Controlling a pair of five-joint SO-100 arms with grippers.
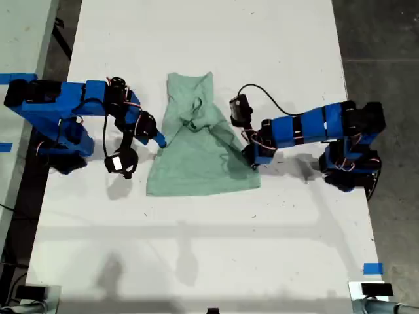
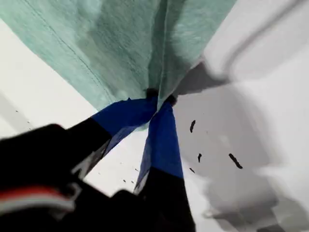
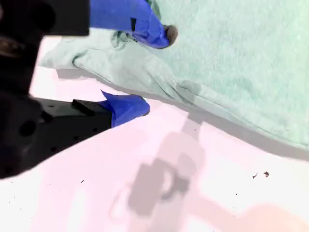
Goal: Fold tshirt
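The pale mint-green tshirt point(image 1: 196, 160) lies on the white table point(image 1: 275, 235), narrow and rumpled at the far end, wider toward the near edge. My first gripper point(image 1: 251, 156) is at the shirt's edge on the exterior view's right, shut on a pinch of the cloth point(image 2: 120, 43). A taut ridge runs from that pinch toward the shirt's middle. My second gripper point(image 1: 160, 140) is at the edge on the exterior view's left. It stands open point(image 3: 155, 70), one blue finger point(image 3: 154, 31) over the tshirt point(image 3: 231, 63), the other finger point(image 3: 130, 107) on the table beside a bunched fold.
Both blue arm bases stand at the table's side edges in the exterior view. A blue tape mark point(image 1: 372, 268) sits near the table's front corner on the exterior view's right. A second table with blue tape point(image 1: 12, 78) adjoins on the exterior view's left.
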